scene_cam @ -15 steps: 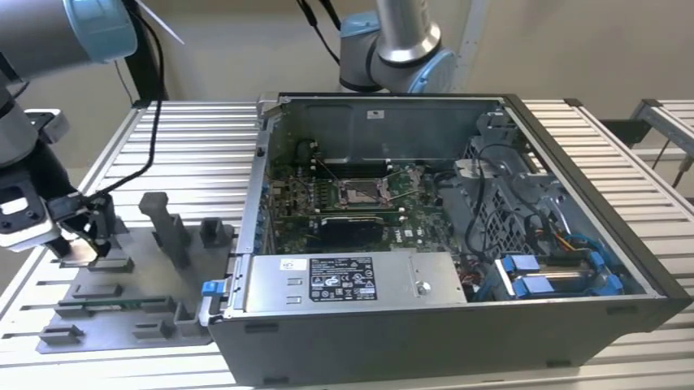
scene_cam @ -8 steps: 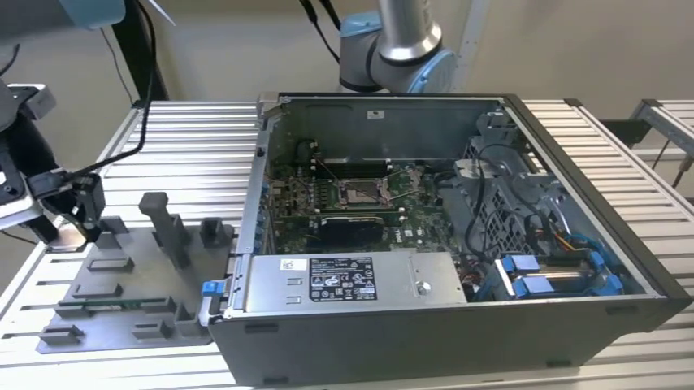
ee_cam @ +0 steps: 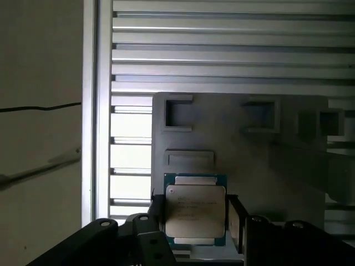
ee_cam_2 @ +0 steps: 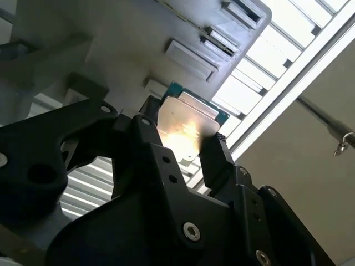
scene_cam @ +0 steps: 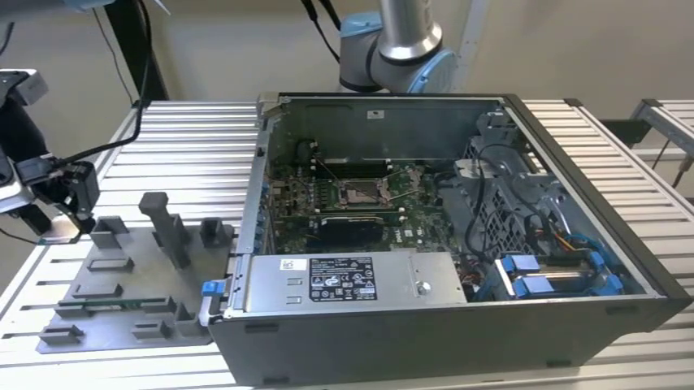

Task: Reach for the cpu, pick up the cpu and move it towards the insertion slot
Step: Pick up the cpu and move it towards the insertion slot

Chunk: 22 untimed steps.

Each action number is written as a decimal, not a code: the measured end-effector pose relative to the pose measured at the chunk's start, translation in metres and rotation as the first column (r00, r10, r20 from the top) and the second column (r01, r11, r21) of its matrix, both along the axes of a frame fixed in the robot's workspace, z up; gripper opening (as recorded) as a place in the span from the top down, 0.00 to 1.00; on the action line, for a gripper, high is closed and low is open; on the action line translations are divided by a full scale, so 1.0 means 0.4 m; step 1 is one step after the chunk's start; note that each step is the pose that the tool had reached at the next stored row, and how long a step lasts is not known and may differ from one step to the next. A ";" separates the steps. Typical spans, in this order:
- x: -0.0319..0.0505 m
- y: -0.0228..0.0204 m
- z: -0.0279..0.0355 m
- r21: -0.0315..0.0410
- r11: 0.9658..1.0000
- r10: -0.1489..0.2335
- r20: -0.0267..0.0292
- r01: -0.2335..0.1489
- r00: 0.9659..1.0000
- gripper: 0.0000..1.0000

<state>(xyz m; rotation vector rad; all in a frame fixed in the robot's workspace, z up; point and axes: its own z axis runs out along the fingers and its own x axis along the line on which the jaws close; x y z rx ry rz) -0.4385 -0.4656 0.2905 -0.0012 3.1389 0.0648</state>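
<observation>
The cpu [ee_cam: 195,213], a small flat square chip with a silvery metal face and a thin green edge, sits between the two black fingers [ee_cam: 157,215] of the hand [ee_cam: 197,217]. In both wrist views one finger presses against each of two opposite sides, so the hand is closed just to the chip's width and has hold of it. The shiny face is turned towards the wrist. Behind the chip lies the flat grey plastic fixture plate [scene_cam: 130,284]; whether the chip is lifted clear of the plate I cannot tell.

In the exterior view the hand hangs at the exterior view's left, over the far left corner of the plate, which rests on the slatted silver metal tabletop [scene_cam: 184,138]. The plate carries grey upright blocks and shallow rectangular recesses, and a thin green strip [scene_cam: 103,305] lies in one long groove near its front.

Just beside the plate, on the exterior view's right, stands the open dark grey metal computer case [scene_cam: 434,341]. Inside it lies a green circuit board [scene_cam: 412,231], and on that board is the insertion slot [scene_cam: 358,192], a square socket with a shiny silver frame and a dark centre, well apart from the chip. Nearer the front of the case sit a silver metal box with a label [scene_cam: 347,280] and some blue plastic clips [scene_cam: 537,276], with dark cables above them.
</observation>
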 end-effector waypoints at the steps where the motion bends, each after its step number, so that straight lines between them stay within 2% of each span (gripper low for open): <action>1: 0.000 0.000 0.001 0.000 1.000 0.000 0.000 0.000 1.000 1.00; 22: 0.000 0.000 0.018 0.000 1.000 0.000 0.000 0.000 1.000 1.00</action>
